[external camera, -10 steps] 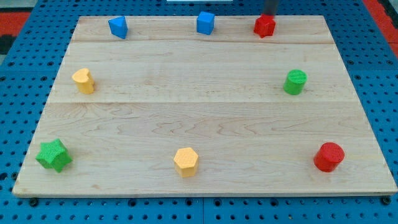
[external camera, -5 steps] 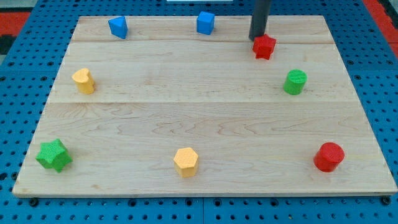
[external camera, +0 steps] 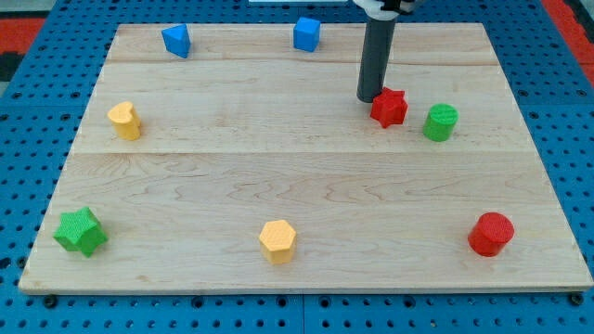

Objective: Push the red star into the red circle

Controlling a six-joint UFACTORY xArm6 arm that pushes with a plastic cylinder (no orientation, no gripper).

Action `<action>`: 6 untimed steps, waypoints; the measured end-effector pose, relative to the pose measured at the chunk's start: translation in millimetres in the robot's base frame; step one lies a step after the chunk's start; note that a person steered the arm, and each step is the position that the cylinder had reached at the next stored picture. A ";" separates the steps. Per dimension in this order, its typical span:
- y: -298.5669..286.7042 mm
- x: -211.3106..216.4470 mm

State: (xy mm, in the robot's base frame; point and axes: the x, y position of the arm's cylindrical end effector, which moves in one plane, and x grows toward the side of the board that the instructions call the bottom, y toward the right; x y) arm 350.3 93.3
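The red star (external camera: 390, 108) lies on the wooden board (external camera: 306, 186) in the upper right part, just left of the green cylinder (external camera: 441, 122). My tip (external camera: 369, 97) is against the star's upper left side. The red circle (external camera: 490, 234), a red cylinder, stands near the board's lower right corner, far below the star.
Two blue blocks (external camera: 176, 40) (external camera: 306, 33) sit along the top edge. A yellow block (external camera: 124, 121) is at the left. A green star (external camera: 80, 232) is at the lower left. A yellow hexagon (external camera: 277, 241) is near the bottom middle.
My tip has moved down the view from the top edge, pushing the red star down with it, from the top right edge to beside the green cylinder.
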 end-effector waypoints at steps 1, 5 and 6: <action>7.1 -27.9; 0.9 75.1; 4.1 50.4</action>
State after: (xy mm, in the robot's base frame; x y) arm 400.6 97.4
